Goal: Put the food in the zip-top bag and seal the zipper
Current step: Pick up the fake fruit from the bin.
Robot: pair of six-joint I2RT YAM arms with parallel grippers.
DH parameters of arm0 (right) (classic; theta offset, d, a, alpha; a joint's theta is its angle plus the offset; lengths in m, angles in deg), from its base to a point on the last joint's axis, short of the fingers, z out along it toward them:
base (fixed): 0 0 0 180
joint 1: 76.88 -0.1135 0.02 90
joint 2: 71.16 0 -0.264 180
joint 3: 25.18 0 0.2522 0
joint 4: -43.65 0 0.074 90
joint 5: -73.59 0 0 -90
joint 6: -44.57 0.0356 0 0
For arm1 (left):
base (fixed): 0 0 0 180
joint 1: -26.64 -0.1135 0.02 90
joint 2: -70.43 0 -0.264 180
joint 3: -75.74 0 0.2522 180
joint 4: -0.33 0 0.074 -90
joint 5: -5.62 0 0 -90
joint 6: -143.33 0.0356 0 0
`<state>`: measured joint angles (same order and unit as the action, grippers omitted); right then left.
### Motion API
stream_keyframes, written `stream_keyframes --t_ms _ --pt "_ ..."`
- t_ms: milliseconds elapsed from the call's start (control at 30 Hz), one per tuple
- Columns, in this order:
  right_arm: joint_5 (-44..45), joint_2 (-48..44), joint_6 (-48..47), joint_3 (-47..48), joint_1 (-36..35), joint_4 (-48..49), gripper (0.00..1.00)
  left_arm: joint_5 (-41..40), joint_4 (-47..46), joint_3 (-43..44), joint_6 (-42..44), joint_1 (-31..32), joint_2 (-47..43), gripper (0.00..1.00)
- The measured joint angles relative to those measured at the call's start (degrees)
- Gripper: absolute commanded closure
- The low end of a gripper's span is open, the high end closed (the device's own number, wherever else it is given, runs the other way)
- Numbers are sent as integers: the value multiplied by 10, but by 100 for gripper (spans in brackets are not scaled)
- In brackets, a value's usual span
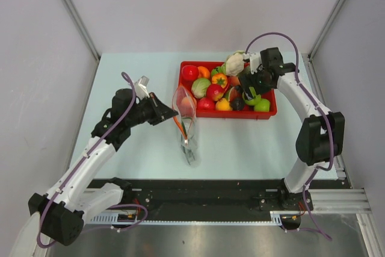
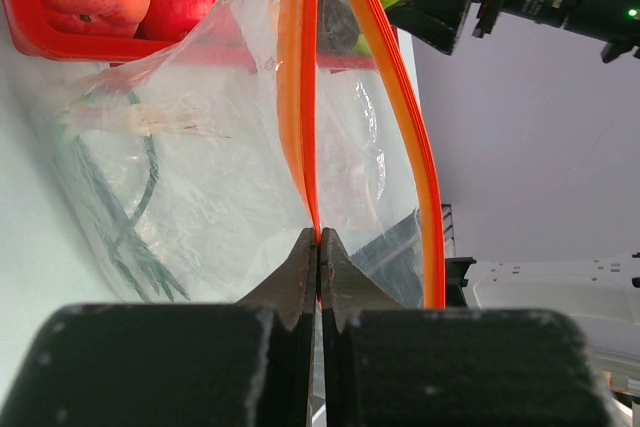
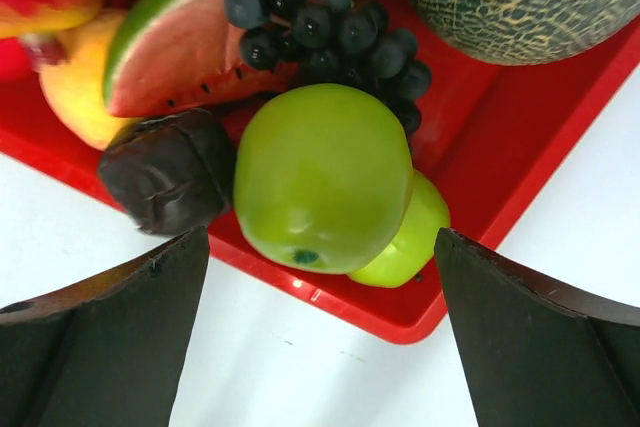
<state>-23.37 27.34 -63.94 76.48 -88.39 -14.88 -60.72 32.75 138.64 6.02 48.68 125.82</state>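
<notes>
Two tools we see: the left tool (image 2: 318, 247) pinches the zipper (image 2: 300, 97). The right tool (image 3: 320, 237) gapes wide above a green apple (image 3: 320, 172), grapes (image 3: 320, 27) just beside.

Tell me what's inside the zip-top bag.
Through the clear zip-top bag, thin green strands and a pale stalk show, seemingly inside. The left tool covers its nearest part; no fruit visible inside.

No text, label, brand, number or sign can be read on anything in these views.
</notes>
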Motion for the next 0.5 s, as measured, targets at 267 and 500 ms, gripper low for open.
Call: stream_keyframes --t_ms 267,500 --pt "1 41 8 -3 11 3 4 0 0 0 5 0 0 100" --pt "-11 43 9 -5 12 7 8 0 2 0 9 0 8 100"
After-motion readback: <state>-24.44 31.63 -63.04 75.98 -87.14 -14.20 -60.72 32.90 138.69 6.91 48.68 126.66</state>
